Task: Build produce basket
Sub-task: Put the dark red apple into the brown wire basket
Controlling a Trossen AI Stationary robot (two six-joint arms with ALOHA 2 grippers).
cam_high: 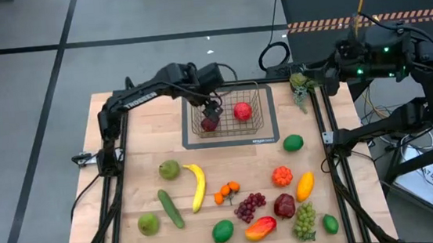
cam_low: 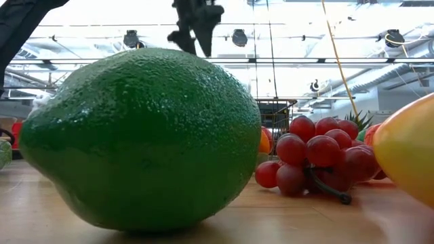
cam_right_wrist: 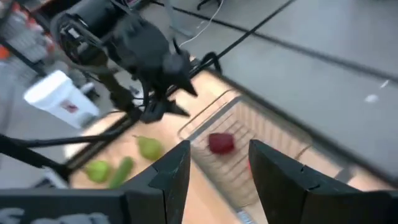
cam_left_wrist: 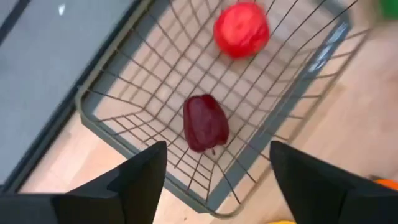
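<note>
L gripper (cam_left_wrist: 214, 180) jaws wide, empty, over basket (cam_high: 257, 116), wrist cam shows dark red fruit (cam_left_wrist: 204, 122) + red apple (cam_left_wrist: 241, 29) inside, low view blocked by lime (cam_low: 142, 139), R gripper (cam_right_wrist: 214, 171) jaws apart, empty

- The basket (cam_high: 231, 112) sits on a dark mat (cam_high: 274, 129) at the back of the wooden table (cam_high: 135, 184).
- Two red fruits lie in it, a dark one (cam_high: 210, 124) and a bright one (cam_high: 242, 111).
- The left gripper (cam_high: 212, 108) hangs over the dark one.
- A banana (cam_high: 198, 186), cucumber (cam_high: 171, 208), purple grapes (cam_high: 249, 207) and green grapes (cam_high: 304, 220) lie in front.
- The right gripper (cam_high: 312, 76) waits by the back right corner.
</note>
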